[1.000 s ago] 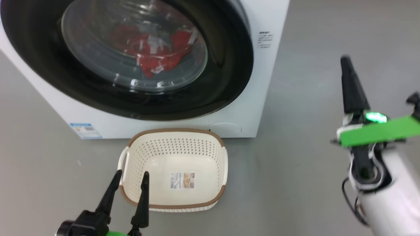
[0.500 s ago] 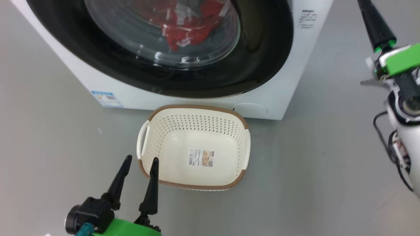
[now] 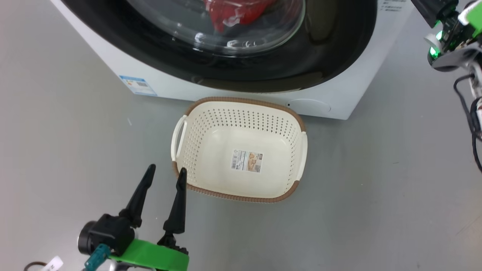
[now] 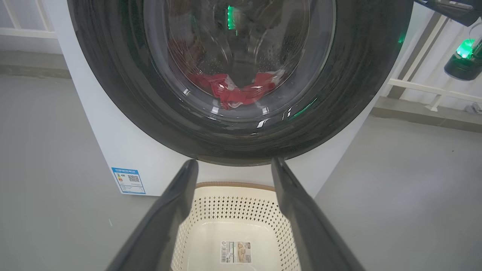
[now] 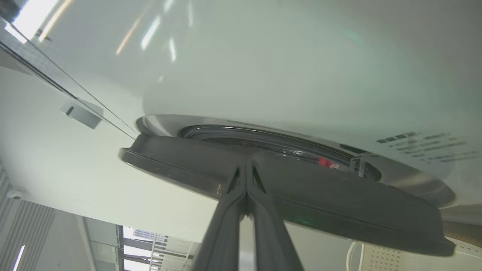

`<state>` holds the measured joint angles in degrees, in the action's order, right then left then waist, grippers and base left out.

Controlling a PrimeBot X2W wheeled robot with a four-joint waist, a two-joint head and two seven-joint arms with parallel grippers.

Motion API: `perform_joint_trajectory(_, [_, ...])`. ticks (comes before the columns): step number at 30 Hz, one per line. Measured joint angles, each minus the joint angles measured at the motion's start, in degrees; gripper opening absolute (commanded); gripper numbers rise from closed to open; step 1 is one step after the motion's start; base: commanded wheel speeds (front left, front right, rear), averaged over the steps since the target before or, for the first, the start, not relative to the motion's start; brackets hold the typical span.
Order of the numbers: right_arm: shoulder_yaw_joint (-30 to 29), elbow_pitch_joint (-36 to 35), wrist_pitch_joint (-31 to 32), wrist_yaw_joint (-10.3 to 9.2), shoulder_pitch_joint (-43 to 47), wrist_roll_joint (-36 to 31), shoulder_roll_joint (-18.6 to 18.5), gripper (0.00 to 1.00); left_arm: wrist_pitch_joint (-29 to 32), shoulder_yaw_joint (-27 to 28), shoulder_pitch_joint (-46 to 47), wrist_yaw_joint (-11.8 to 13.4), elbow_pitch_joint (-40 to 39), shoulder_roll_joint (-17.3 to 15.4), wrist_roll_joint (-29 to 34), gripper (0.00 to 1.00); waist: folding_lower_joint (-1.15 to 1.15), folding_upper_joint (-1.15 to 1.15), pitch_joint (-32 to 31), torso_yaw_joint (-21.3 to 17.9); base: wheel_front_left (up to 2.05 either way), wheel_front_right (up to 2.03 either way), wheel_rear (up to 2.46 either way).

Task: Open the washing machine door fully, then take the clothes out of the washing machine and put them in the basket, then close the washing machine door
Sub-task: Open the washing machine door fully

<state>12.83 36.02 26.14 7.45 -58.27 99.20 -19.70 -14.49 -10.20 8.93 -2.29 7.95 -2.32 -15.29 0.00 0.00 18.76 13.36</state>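
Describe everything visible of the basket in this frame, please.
The basket is a cream perforated plastic tub, a rounded rectangle, with a brown woven-look rim, two pale side handles and a sticker on its inside bottom. It stands upright and empty on the grey floor, close before the washing machine, under its door.

Blue label [image 4: 128, 180], washer [image 4: 109, 150] lower front corner: QR code; print too small to read. Sticker [image 3: 247, 161], basket [image 3: 244, 101] floor: barcode (wording illegible). Dark printed lines [image 5: 418, 145], washer front beside the door: blurred, unreadable.
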Motion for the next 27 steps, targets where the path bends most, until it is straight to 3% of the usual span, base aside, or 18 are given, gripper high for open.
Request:
perform_joint_trajectory(6, [0.76, 4.72, 8.25, 0.0, -5.69, 3.3, 0.04, 0.0, 0.0, -0.29, 1.01, 0.01, -0.15, 0.03, -0.44, 1.0, 0.0, 0.0, 1.74, 0.99, 0.0, 0.0, 0.0])
perform_joint_trajectory(16, [2.63, 12.74, 14.45, 0.0, -12.69, 3.67, -0.34, 0.0, 0.0, -0.96, 2.85, 0.33, -0.71, 0.08, -0.96, 1.0, 0.0, 0.0, 4.47, 2.18, 0.0, 0.0, 0.0])
perform_joint_trajectory(27, [3.35, 15.52, 19.56, -0.25, -14.73, 4.14, -0.57, 0.0, -0.05, -1.4, 4.2, 0.78, -1.03, 0.09, -1.12, 1.0, 0.0, 0.0, 5.5, 2.66, 0.0, 0.0, 0.0])
